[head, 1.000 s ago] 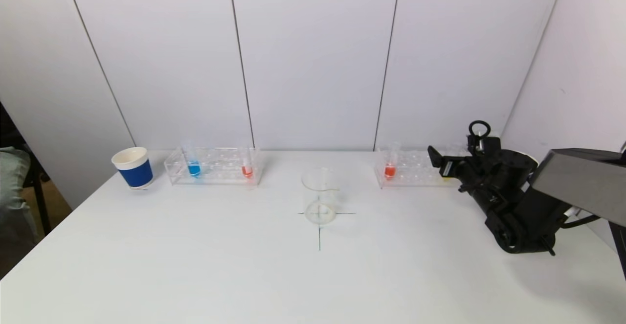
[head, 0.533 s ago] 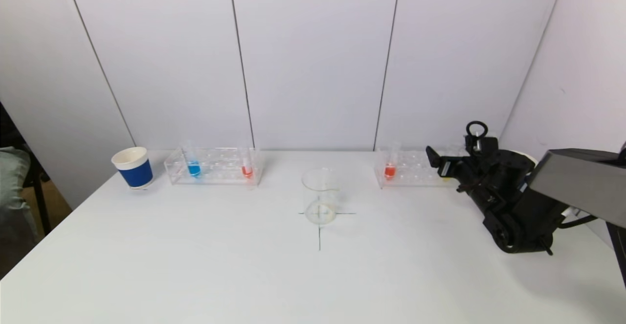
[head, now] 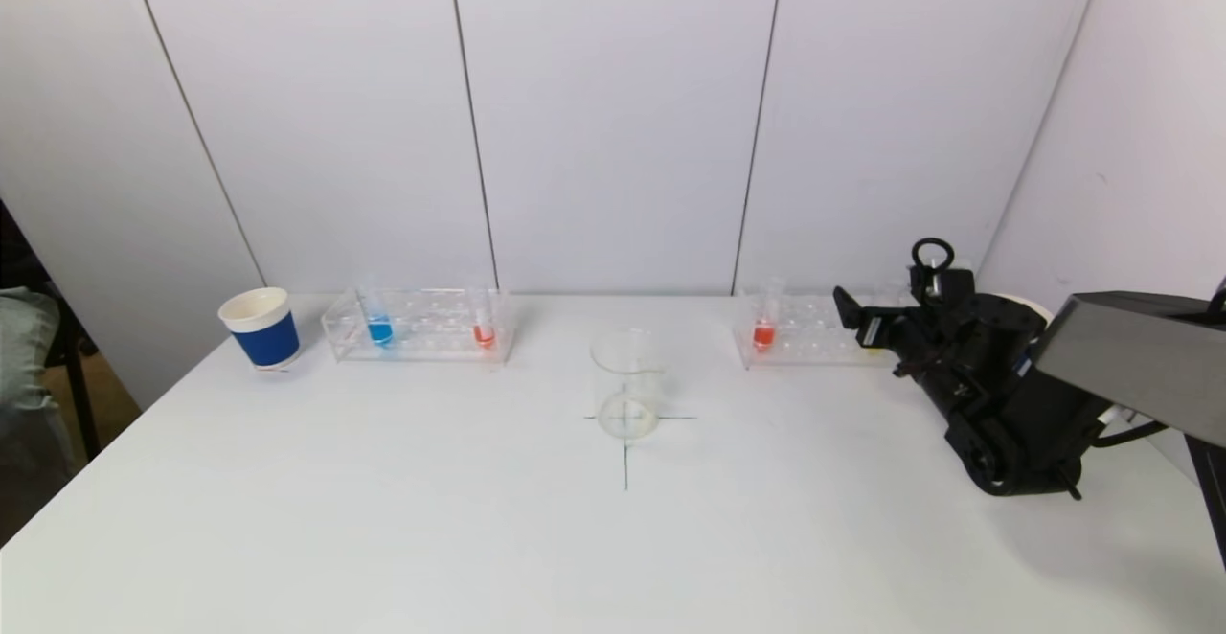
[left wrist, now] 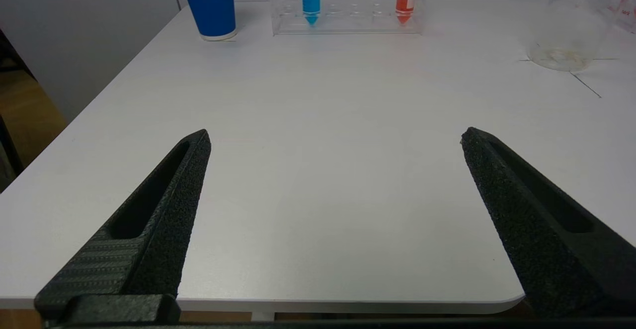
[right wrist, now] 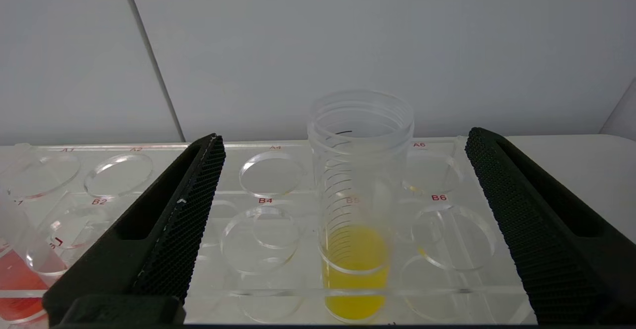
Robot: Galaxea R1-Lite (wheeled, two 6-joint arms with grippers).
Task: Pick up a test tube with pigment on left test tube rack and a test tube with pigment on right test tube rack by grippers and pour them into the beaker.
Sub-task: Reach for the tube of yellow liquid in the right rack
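Clear plastic makes up both racks: the left rack [head: 419,325] stands at the back of the white surface [head: 479,519] and holds a tube of blue liquid [head: 379,328] near its left end and a tube of red liquid [head: 484,332] near its right end, both upright. The right rack [head: 805,332] sits at the back right, its holes marked in red letters and numbers, with a red tube [head: 763,332] at its left end. In the right wrist view a yellow tube [right wrist: 355,229] stands upright in the hole marked B5; it is a clear, wide-mouthed tube with a threaded rim and graduation lines, yellow liquid filling only its bottom. The right claw [right wrist: 343,140] is lower than that tube's rim, jaws wide apart, one on each side of it and not touching it. An empty glass beaker [head: 627,383] stands between the racks on a drawn cross. A blue and white cup [head: 260,328] stands left of the left rack. The left claw [left wrist: 335,137] hangs over the surface's near edge, jaws spread, holding nothing.
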